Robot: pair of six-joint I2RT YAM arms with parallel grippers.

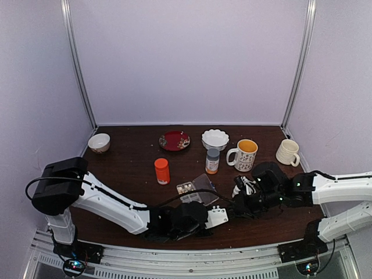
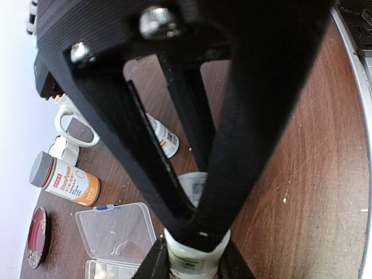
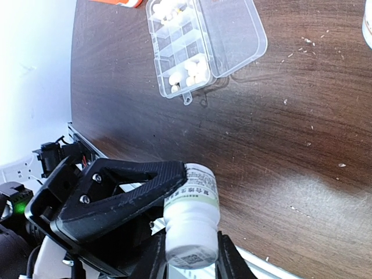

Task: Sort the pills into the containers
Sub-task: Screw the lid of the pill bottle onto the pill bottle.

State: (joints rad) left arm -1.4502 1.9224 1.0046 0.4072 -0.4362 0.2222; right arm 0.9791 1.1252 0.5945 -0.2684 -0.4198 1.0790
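- Gripping the small white bottle (image 3: 192, 200) by one end with the left claw (image 2: 193, 263), narrowed tight onto it.
- Gripping the same bottle by its other end with the right claw (image 3: 189, 256), also narrowed around it.
- Bringing the two claws tip to tip low over the near middle of the surface (image 1: 128, 168), with the bottle bridging them.
- Finding the pill box (image 3: 160, 87) lying on the surface just far of the claws, touching neither, with its clear lid (image 3: 232, 29) swung flat open on the right.
- Finding the pills (image 3: 187, 71) sitting as pale ovals inside cells (image 3: 174, 40) toward both ends of the box.
- Finding an orange-red bottle (image 1: 162, 170) standing left of the box and a grey-capped bottle (image 1: 213, 160) standing just far of it.
- Catching a second white bottle (image 2: 165, 139) standing on the wood, glimpsed between the black fingers in the left wrist view.
- Ranging along the far side, left to right: a small bowl (image 1: 99, 142), a red plate (image 1: 174, 140), a white scalloped bowl (image 1: 215, 139), a yellow-lined mug (image 1: 245, 156) and a cream mug (image 1: 287, 152).
- Noticing pale specks scattered on the wood in the right wrist view, too small to tell apart.
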